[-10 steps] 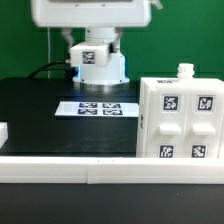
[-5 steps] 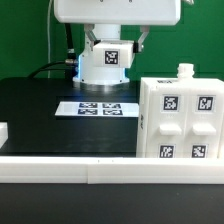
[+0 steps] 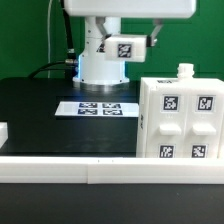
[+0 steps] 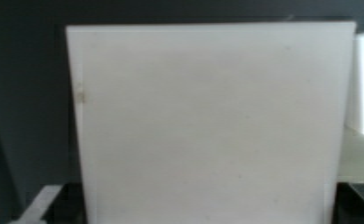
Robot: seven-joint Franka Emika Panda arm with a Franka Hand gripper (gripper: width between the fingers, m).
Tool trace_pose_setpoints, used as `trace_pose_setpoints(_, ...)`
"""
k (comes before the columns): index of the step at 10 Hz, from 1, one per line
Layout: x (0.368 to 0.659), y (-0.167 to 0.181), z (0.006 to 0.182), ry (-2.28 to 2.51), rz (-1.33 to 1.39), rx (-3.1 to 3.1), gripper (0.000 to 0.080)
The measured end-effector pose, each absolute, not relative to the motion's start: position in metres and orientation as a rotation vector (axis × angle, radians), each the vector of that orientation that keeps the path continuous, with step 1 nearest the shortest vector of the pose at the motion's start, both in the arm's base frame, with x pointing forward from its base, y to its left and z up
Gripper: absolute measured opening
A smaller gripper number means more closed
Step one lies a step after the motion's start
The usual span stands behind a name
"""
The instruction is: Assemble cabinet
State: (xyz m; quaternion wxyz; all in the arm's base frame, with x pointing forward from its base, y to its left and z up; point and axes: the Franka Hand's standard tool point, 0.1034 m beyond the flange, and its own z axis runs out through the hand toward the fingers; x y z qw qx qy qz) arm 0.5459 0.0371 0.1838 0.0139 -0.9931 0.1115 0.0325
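The cabinet (image 3: 180, 120), a big white box with square marker tags on its front, stands on the black table at the exterior view's right. My gripper (image 3: 128, 42) hangs high over the back of the table, left of the cabinet and clear of it. It is shut on a white panel (image 3: 124, 47) that carries a marker tag and is tilted. In the wrist view the plain face of this panel (image 4: 205, 120) fills almost the whole picture between the jaws, with my gripper (image 4: 200, 205) at its edge. The dark fingers (image 4: 360, 200) barely show at the sides.
The marker board (image 3: 98, 108) lies flat mid-table. A small white knob (image 3: 185, 71) sticks up from the cabinet's top. A white block (image 3: 3, 131) sits at the exterior view's left edge. A white rail (image 3: 100, 166) runs along the front. The arm's white base (image 3: 100, 68) stands behind.
The arm has moved toward the exterior view's right with the white panel. The panel has risen slightly and tilted. The cabinet has not moved.
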Motion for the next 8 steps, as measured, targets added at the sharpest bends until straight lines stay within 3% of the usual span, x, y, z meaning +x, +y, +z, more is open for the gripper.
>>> trace_pose_setpoints(3, 0.586, 0.08, 0.19, 0.411, 0.076, -3.092, 0.0563)
trace_pose_setpoints(8, 0.589, 0.085, 0.187, 0.377, 0.082, -3.098, 0.0563)
